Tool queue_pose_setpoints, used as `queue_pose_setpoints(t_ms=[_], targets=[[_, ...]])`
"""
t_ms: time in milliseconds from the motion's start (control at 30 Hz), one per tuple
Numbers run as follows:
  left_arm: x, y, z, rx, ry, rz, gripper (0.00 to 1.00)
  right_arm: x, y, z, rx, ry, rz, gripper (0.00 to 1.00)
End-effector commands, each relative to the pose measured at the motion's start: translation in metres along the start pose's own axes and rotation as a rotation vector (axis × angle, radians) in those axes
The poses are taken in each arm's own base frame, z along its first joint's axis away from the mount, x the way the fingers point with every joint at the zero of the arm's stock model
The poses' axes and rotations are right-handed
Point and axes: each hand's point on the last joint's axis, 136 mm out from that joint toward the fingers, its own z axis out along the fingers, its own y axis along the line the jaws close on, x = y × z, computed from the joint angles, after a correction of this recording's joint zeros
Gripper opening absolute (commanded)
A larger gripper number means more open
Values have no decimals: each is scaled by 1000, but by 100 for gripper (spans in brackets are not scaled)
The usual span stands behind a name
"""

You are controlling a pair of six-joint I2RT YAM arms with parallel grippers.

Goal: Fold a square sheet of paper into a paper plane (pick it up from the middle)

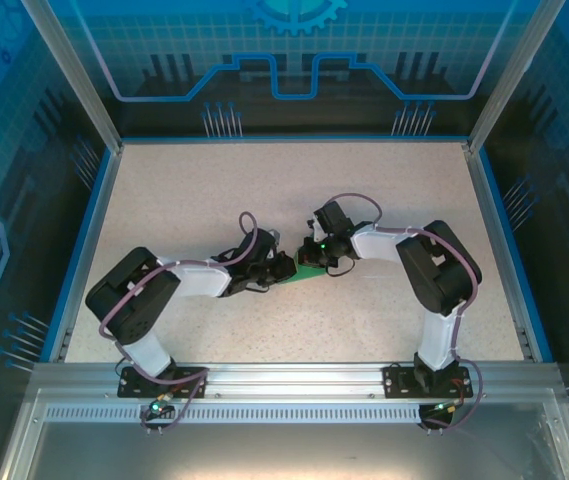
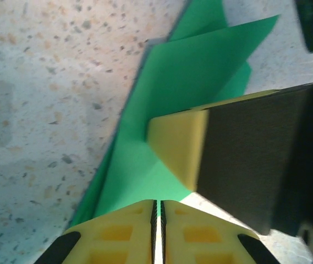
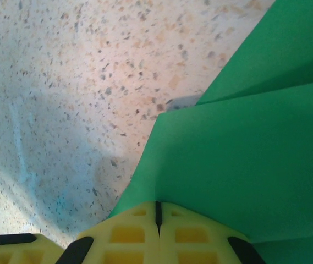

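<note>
The green sheet of paper (image 1: pixel 313 272) lies folded into layered flaps with a pointed end, at the middle of the table between both grippers. In the left wrist view the paper (image 2: pixel 189 77) spreads ahead of my left gripper (image 2: pixel 157 201). Its pads stand a thin slit apart, and nothing shows between them. My right gripper (image 3: pixel 157 204) is shut, and a raised fold of the paper (image 3: pixel 244 159) runs into its tips. One of the right gripper's fingers (image 2: pixel 178 148) rests on the paper in the left wrist view. From above, the left gripper (image 1: pixel 289 268) and right gripper (image 1: pixel 316 258) almost meet.
The speckled tabletop (image 1: pixel 184 200) is bounded by a blue rim and metal frame posts (image 1: pixel 69 70). Both arm bases sit on the near rail (image 1: pixel 284 380).
</note>
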Motion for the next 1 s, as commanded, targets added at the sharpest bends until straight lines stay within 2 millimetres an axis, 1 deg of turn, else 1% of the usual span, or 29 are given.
queue_pose_setpoints(t_ms=[0,133,233,333,433,533,700,967], targets=[[-4,-1,-3,13,-6,-18,15,30,-10,14,0,115,-15,4],[0,10,5,-16,6,-37,14,26,2,14,-59,114,-41,4],[4,17,9,-36,19,-41,12,27,0,15,-55,119,-36,4],[12,28,10,-61,44,-55,9,26,-3,15,-48,116,-25,4],[21,46,11,-119,66,-63,7,22,-5,12,-46,97,-16,4],[26,61,8,-184,75,-64,7,16,-10,9,-50,74,-3,4],[29,73,3,-245,72,-72,5,6,-29,5,-53,43,20,4],[31,78,3,-264,82,-75,4,-19,-67,-13,-12,-45,93,4]])
